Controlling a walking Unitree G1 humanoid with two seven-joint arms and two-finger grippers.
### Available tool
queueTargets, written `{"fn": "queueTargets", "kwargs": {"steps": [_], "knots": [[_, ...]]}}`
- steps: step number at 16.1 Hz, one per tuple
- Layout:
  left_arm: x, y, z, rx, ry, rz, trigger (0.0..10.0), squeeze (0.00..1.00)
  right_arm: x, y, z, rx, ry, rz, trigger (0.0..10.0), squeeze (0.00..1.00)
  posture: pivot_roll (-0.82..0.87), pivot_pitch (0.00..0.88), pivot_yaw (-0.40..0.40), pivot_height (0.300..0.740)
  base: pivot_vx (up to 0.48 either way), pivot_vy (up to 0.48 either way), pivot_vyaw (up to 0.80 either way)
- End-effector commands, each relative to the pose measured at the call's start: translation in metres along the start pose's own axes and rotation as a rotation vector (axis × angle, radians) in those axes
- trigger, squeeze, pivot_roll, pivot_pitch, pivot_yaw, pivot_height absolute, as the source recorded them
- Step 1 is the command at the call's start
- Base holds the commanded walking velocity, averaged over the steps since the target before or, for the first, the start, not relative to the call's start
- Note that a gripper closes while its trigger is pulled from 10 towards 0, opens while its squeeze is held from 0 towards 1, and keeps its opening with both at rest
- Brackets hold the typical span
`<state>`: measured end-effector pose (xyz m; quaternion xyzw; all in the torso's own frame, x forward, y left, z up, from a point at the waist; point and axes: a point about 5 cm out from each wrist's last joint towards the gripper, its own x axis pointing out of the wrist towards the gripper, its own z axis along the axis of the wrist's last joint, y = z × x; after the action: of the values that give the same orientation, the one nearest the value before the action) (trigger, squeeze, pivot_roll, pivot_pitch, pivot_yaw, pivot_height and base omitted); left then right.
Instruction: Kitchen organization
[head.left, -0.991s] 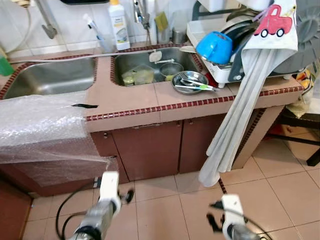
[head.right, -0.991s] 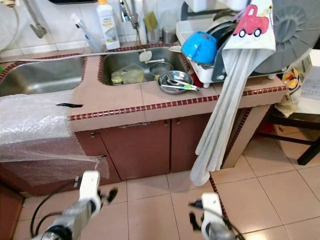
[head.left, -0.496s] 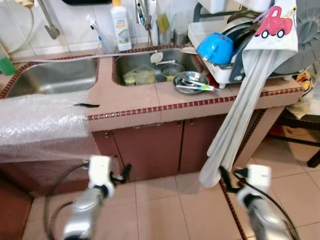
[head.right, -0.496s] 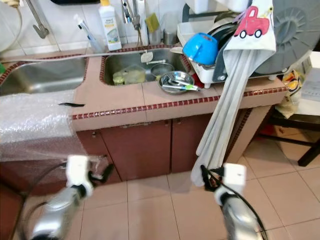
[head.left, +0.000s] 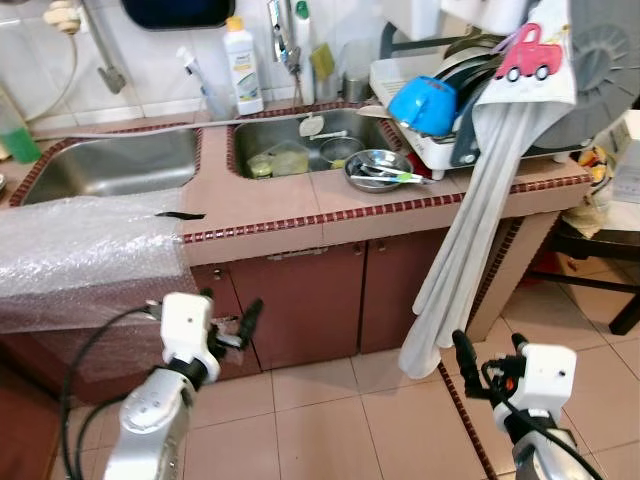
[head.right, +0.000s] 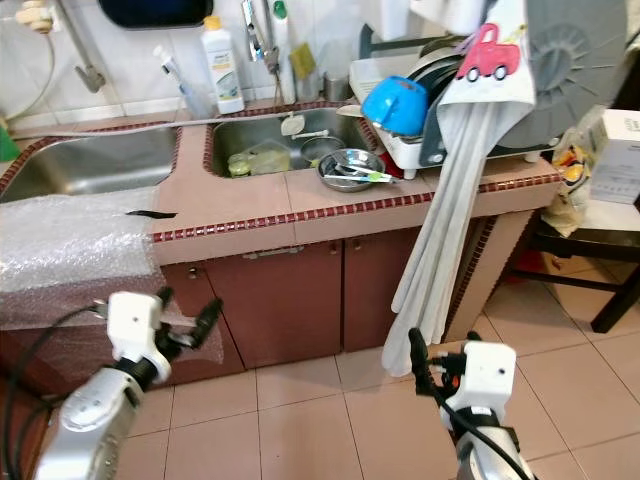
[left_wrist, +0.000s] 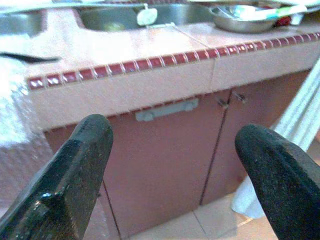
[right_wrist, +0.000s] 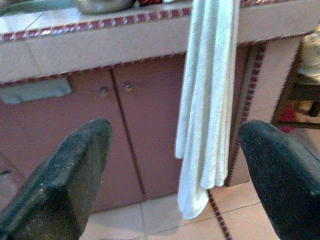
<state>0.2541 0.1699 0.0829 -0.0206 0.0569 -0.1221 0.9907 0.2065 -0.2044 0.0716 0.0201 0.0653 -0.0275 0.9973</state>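
Bubble wrap (head.left: 85, 255) drapes over the left end of the tiled surface (head.left: 270, 205). The left end effector (head.left: 228, 325) hovers spread and empty before the brown cabinet doors (head.left: 300, 300). A steel bowl (head.left: 378, 168) rests beside the right sink (head.left: 300, 140). The right end effector (head.left: 490, 362) hangs spread, empty, near the hanging towel (head.left: 470, 240).

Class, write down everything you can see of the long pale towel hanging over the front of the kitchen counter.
The towel is a long, pale grey-white cloth, soft and ribbed-looking, folded into several lengthwise pleats. Its top is draped over the dish rack on the counter, and there it bears a red car picture. From there it hangs slanting down across the counter's edge and in front of the brown cabinet door. Its rounded lower end hangs close above the tiled floor; whether it touches cannot be told.
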Motion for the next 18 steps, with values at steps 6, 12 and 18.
{"fn": "queueTargets", "kwargs": {"steps": [6,12,18], "knots": [[-0.004,-0.006,0.015,0.022,-0.01,0.026,10.0,0.0,0.023,0.027,0.039,-0.037,-0.071,0.094,10.0,0.0,0.09,0.0,0.059,0.74,0.0,0.0,0.0],[-0.007,0.007,0.009,0.004,0.038,0.104,10.0,0.0,0.045,0.03,0.059,-0.045,-0.128,0.087,10.0,0.0,0.1,0.0,0.051,0.74,0.0,0.0,0.0],[-0.001,0.001,0.018,0.131,0.016,0.09,10.0,0.0,0.035,0.017,0.037,-0.108,-0.054,0.081,10.0,0.0,0.17,0.0,0.072,0.74,0.0,0.0,0.0]]}}
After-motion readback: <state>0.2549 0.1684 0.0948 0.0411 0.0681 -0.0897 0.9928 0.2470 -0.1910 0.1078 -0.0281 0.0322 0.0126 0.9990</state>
